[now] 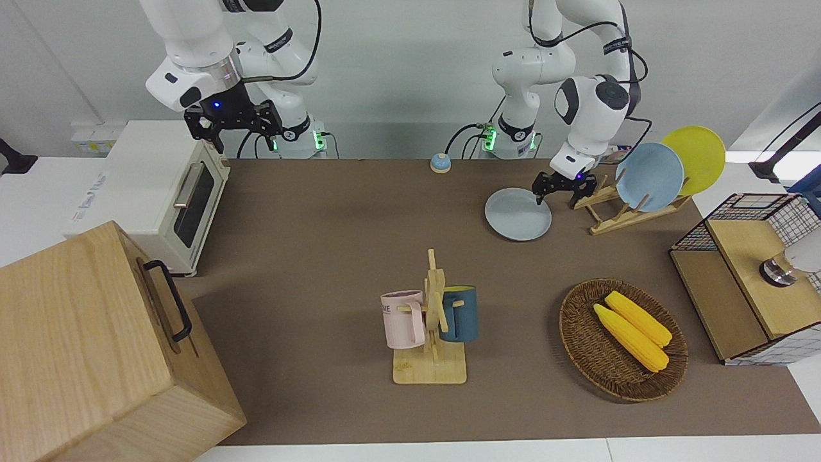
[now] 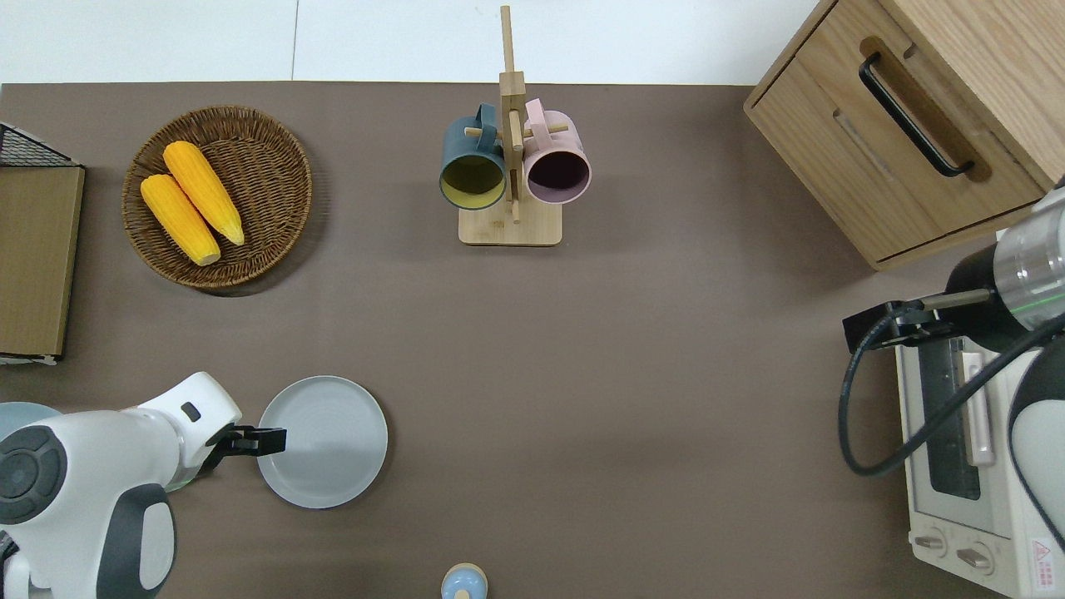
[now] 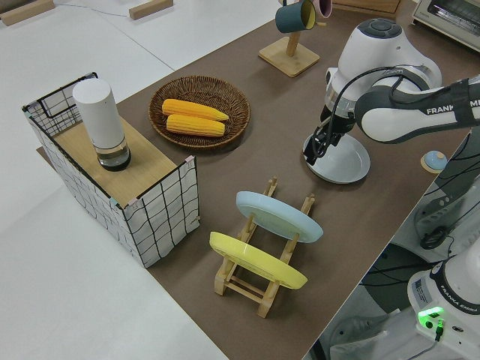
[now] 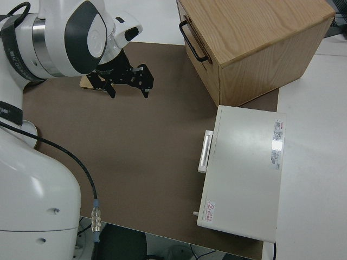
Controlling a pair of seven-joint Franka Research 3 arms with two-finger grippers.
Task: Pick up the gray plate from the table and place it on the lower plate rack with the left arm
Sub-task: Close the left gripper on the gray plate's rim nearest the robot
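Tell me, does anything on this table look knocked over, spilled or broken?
Nothing stands out. The gray plate lies flat, the left claw at its rim; both mugs hang on their stand, both corn cobs in their basket.

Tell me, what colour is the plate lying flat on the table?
Pale gray plate, clearest in the overhead view.

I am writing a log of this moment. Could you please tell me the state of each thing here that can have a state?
Gray plate: flat on the table, beside the rack.
Left gripper: at the plate's rim.
Right arm: parked.
Plate rack: holds a blue plate and a yellow plate.
Toaster oven: door shut.
Mug stand: two mugs hanging.
Basket: holds two corn cobs.
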